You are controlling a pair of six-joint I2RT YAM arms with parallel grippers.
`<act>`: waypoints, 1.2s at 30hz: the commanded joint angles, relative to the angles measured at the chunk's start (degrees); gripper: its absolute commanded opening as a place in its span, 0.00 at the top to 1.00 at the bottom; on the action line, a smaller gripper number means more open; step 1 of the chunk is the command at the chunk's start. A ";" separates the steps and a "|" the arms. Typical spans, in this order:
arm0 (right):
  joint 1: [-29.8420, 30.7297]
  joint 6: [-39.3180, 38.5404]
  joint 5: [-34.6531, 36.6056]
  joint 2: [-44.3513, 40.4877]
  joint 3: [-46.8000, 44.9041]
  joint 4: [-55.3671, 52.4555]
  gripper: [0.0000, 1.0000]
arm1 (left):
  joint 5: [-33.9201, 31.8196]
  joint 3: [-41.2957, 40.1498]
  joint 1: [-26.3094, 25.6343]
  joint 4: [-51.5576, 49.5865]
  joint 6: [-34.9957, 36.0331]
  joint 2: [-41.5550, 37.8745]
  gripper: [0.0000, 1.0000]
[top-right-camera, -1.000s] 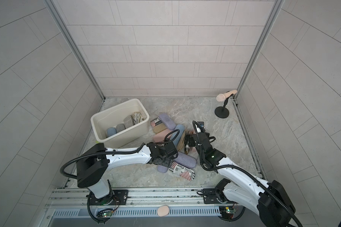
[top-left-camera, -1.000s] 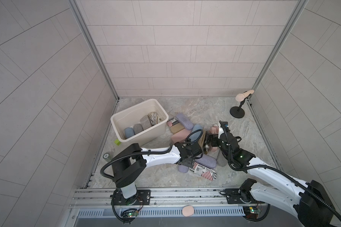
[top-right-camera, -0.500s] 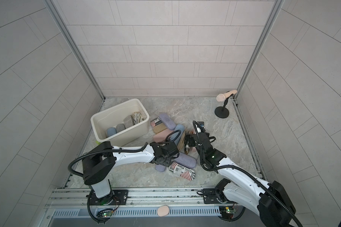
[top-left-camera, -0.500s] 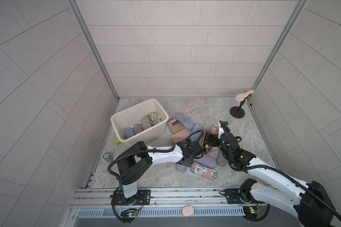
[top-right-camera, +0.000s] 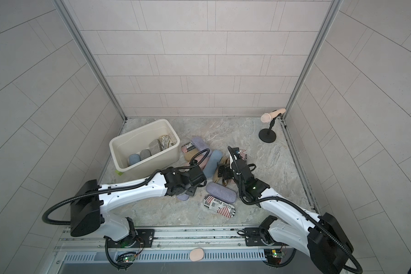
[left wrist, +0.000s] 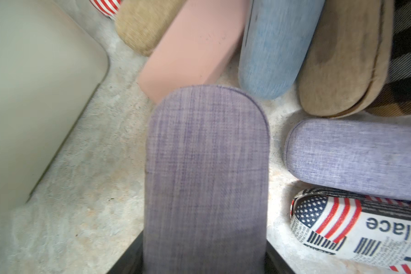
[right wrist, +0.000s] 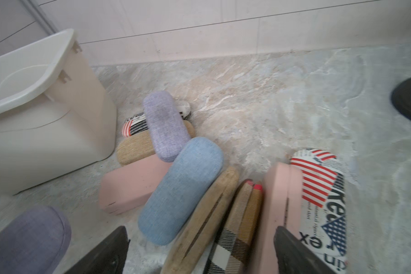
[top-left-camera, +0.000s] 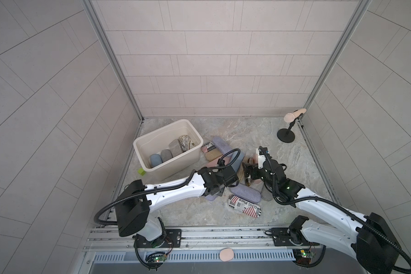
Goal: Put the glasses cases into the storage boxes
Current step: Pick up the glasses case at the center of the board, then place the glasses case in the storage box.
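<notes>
The cream storage box (top-left-camera: 176,166) stands at the back left with several glasses cases in it, among them a light blue one (top-left-camera: 156,160). More cases lie heaped on the floor to its right. My left gripper (left wrist: 204,258) is shut on a lilac case (left wrist: 207,166) that lies low by the box's near corner (top-left-camera: 210,197). My right gripper (right wrist: 199,249) is open and straddles a tan case (right wrist: 207,213) and a plaid case (right wrist: 237,225) standing on edge, with a pink case (right wrist: 275,197) by one finger. A flag-print case (top-left-camera: 244,206) and another lilac case (top-left-camera: 244,193) lie nearer the front.
A microphone on a black-based stand (top-left-camera: 286,136) stands at the back right corner. A small green cube (top-left-camera: 141,172) sits left of the box. Tiled walls close in three sides, and the arms' rail runs along the front.
My left gripper's jaws have closed onto the lilac case, and the left arm's elbow has shifted left. The right gripper has stayed over the tan and plaid cases.
</notes>
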 commanded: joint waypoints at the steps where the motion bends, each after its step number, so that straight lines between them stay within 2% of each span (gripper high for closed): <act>1: 3.20 -3.52 -5.11 2.16 2.85 2.16 0.04 | -7.61 4.53 0.34 -6.52 0.49 -4.91 0.41; 4: 5.98 -5.33 -3.67 4.00 4.16 1.57 0.04 | -10.93 5.86 0.83 -6.12 2.16 -9.03 0.41; 6: 6.26 -5.20 -3.43 4.52 4.43 1.68 0.04 | -10.40 6.94 3.03 -5.78 3.10 -11.62 0.42; 14: 6.21 -4.80 -2.56 3.78 3.94 1.85 0.04 | -1.65 10.40 17.96 -3.22 7.70 -15.23 0.43; 23: 6.24 -4.38 -2.04 2.35 3.38 2.07 0.04 | 7.45 21.24 34.47 1.00 10.47 -7.52 0.44; 26: 6.23 -4.34 -1.02 2.00 3.02 2.58 0.04 | 8.43 24.88 38.52 2.31 10.10 -5.00 0.44; 32: 6.18 -5.23 0.77 -0.44 1.58 3.50 0.04 | 4.97 25.31 42.19 7.21 7.61 -2.91 0.45; 36: 6.18 -5.76 2.64 -2.71 0.48 3.71 0.04 | 5.26 24.20 44.28 9.39 4.89 0.09 0.46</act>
